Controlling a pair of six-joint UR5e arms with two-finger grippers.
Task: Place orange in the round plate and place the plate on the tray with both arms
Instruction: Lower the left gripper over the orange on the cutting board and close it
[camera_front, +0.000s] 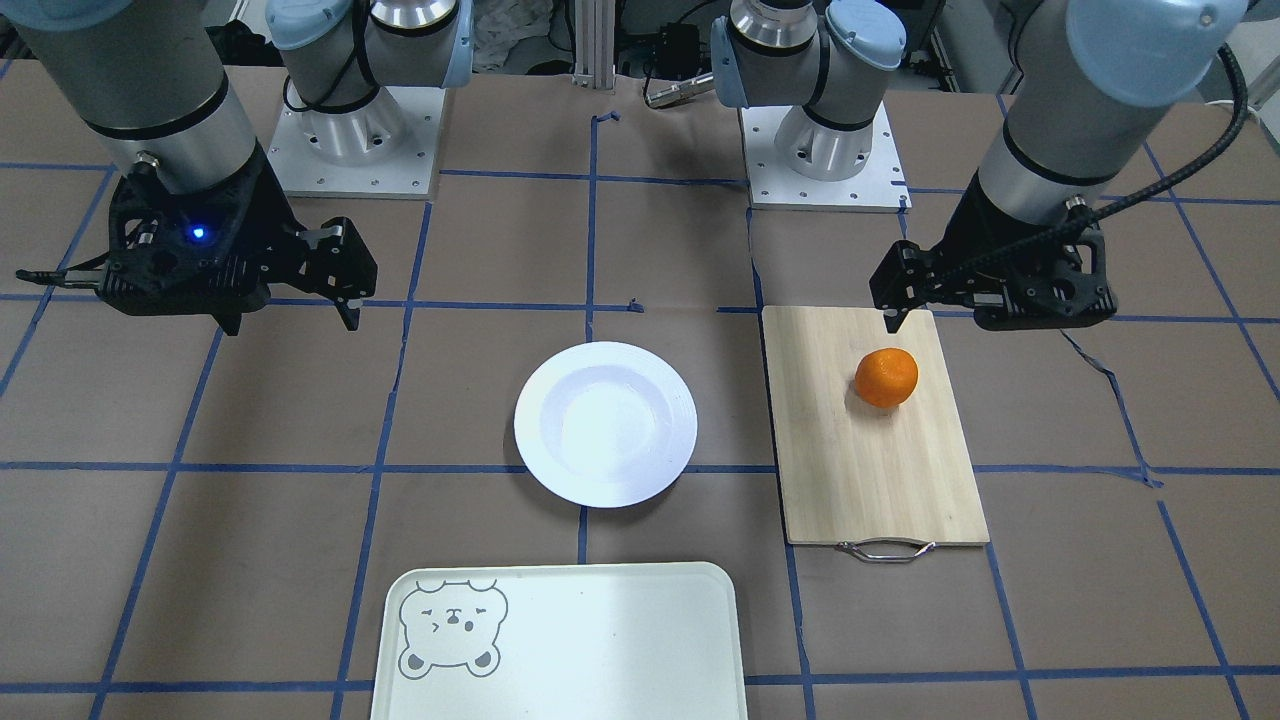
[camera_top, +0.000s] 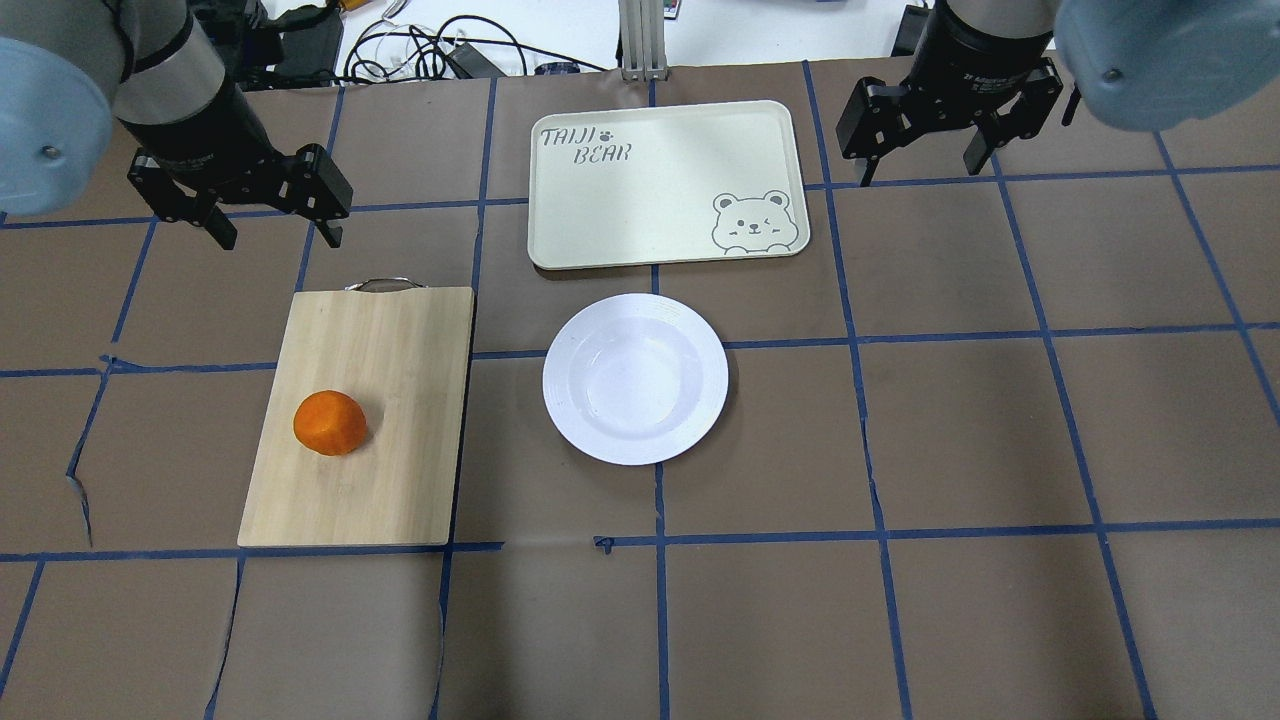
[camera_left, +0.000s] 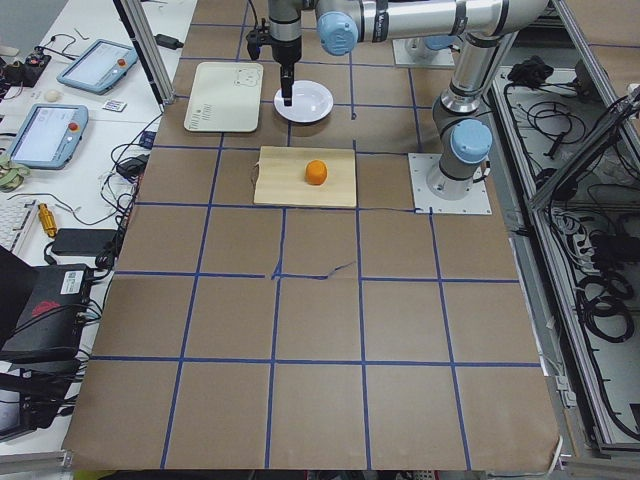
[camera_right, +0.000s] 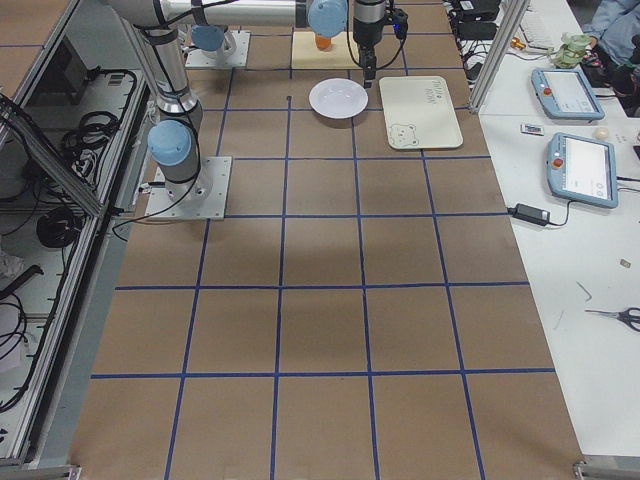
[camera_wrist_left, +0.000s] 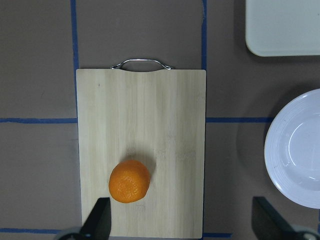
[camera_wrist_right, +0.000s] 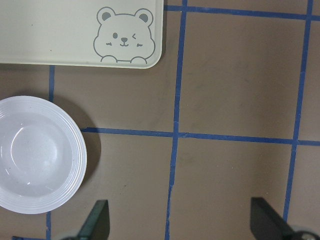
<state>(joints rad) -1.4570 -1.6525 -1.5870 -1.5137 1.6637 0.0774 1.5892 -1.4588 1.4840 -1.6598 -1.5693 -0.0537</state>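
Observation:
The orange (camera_top: 330, 422) rests on a bamboo cutting board (camera_top: 395, 360), toward the board's near left part. An empty white round plate (camera_top: 635, 378) sits mid-table, just right of the board. Beyond the plate lies the cream tray (camera_top: 660, 185) with a bear face in one corner, nothing on it. My left gripper (camera_top: 280, 235) hovers open above the board; in the left wrist view the orange (camera_wrist_left: 129, 181) lies just inside its left fingertip. My right gripper (camera_top: 920, 168) hangs open and empty to the right of the tray.
The board's metal handle (camera_top: 383, 285) points toward the far side. Brown paper with blue tape lines covers the table (camera_top: 960, 430). Cables and tablets lie beyond the far edge. Both arm bases (camera_front: 820, 150) stand on the robot's side.

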